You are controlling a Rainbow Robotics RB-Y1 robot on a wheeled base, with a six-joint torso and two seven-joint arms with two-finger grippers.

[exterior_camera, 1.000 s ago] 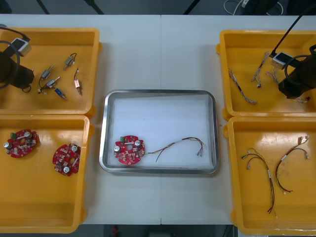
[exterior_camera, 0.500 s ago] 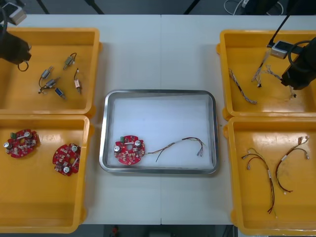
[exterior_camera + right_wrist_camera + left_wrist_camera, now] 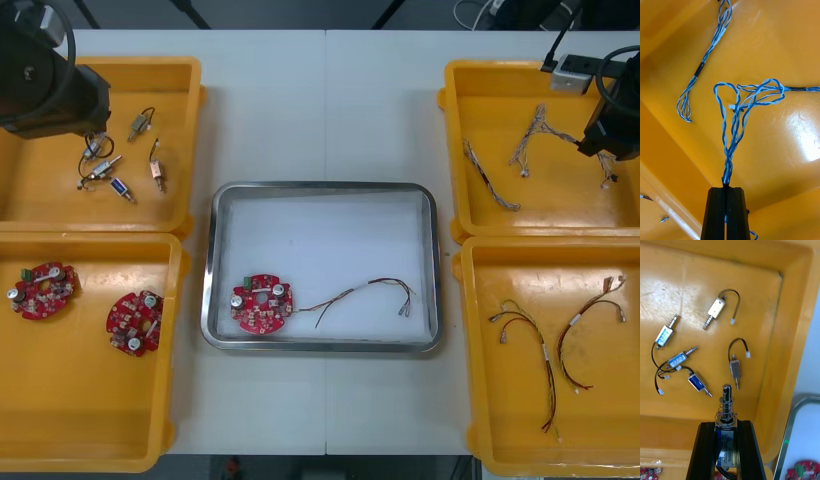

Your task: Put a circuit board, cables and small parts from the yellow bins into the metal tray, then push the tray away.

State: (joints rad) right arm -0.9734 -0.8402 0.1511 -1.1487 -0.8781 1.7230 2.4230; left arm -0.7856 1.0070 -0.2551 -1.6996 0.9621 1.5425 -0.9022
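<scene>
My left gripper (image 3: 726, 425) is shut on a small metal part (image 3: 726, 405) with a spring plunger, held above the far left yellow bin (image 3: 763, 363). Several more small metal parts (image 3: 717, 311) lie on that bin's floor. In the front view the left arm (image 3: 45, 75) hangs over the bin's left half. My right gripper (image 3: 725, 189) is shut on a twisted blue and white cable (image 3: 733, 123), which hangs from it over the far right bin (image 3: 455, 150). The metal tray (image 3: 208, 290) holds a red circuit board (image 3: 262, 303) and a red and yellow cable (image 3: 370, 292).
Another blue and white cable (image 3: 488, 175) lies in the far right bin. The near left bin (image 3: 170, 400) holds two circuit boards (image 3: 135, 322). Thin cables (image 3: 545, 350) lie in the near right bin (image 3: 475, 400). Bare table shows beyond the tray.
The left arm has risen out of the far left bin, holding a small metal part. The right arm has moved up and towards the far edge, lifting the blue and white cable.
</scene>
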